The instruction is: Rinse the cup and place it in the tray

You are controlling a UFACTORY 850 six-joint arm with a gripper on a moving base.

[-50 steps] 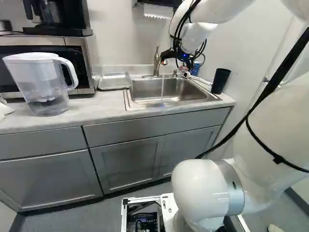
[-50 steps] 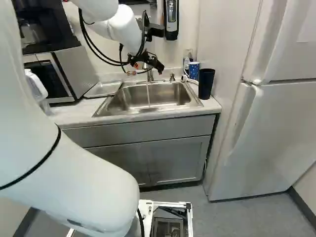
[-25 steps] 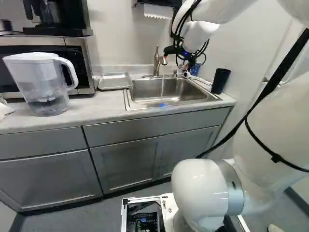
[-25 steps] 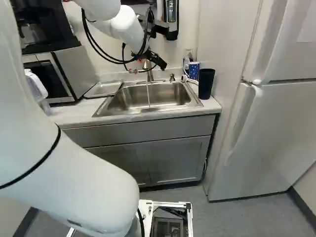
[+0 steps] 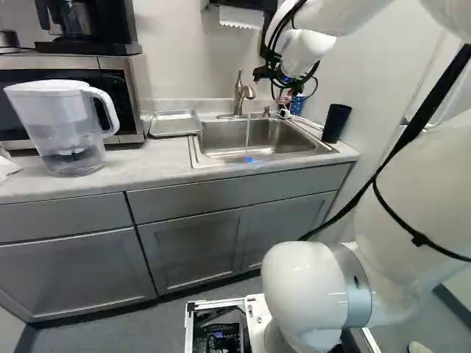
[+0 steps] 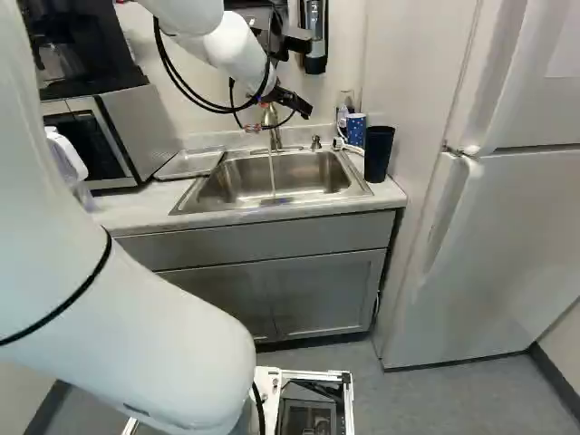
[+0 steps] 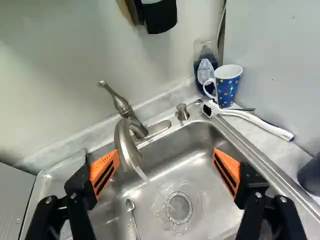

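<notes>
Gripper (image 6: 304,110) is held wide open near the running faucet (image 5: 239,99).
In the right base view's upper right, a dotted mug (image 6: 354,130) is set beside the sink (image 6: 237,181).

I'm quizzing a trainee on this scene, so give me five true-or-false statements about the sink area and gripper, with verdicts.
Water runs from the faucet. True.
The gripper is shut on the blue cup. False: it is open, and the cup stands by the bottle.
A spoon lies in the sink. True.
The white brush stands inside the blue cup. False: it lies outside the cup.
The tray and dark tumbler are on opposite sides of the sink. True.
</notes>
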